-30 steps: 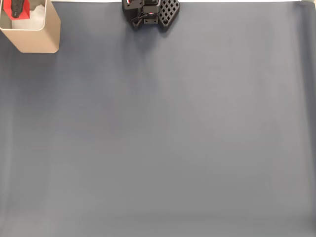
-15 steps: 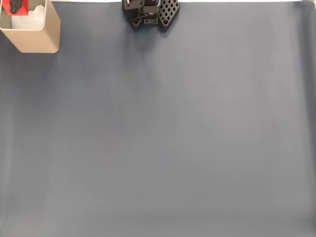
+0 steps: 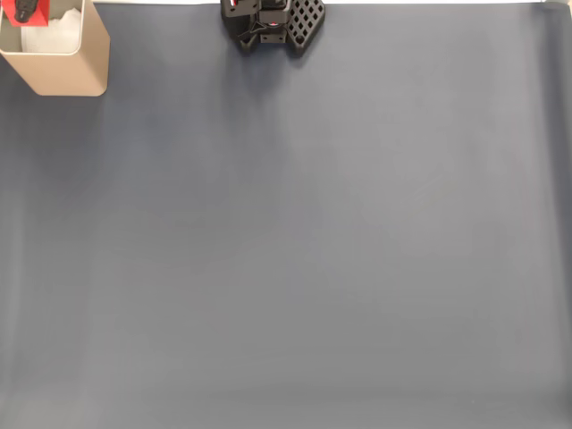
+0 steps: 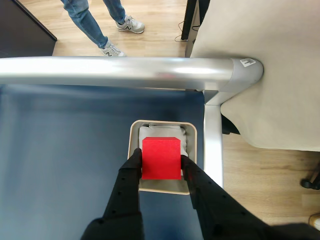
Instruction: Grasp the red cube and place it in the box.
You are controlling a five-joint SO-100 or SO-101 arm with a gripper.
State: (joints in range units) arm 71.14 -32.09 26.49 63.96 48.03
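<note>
In the wrist view the red cube (image 4: 161, 158) sits between my two black fingers, with the gripper (image 4: 160, 160) shut on it. It hangs directly above the opening of the beige box (image 4: 165, 190), whose pale lining shows around the cube. The fixed view has the box (image 3: 63, 67) in the top left corner of the mat. The red cube (image 3: 29, 12) shows over the box's mouth at the frame's upper edge, partly covered by a black gripper part.
The arm's black base (image 3: 273, 22) stands at the top middle of the dark grey-blue mat (image 3: 286, 232). Behind the box run a silver table rail (image 4: 120, 72), a beige chair (image 4: 270, 75) and a person's legs (image 4: 107, 30) on wooden floor.
In the fixed view the cube and gripper have shifted slightly up and left over the box, toward the frame's top edge. The box has stayed put.
</note>
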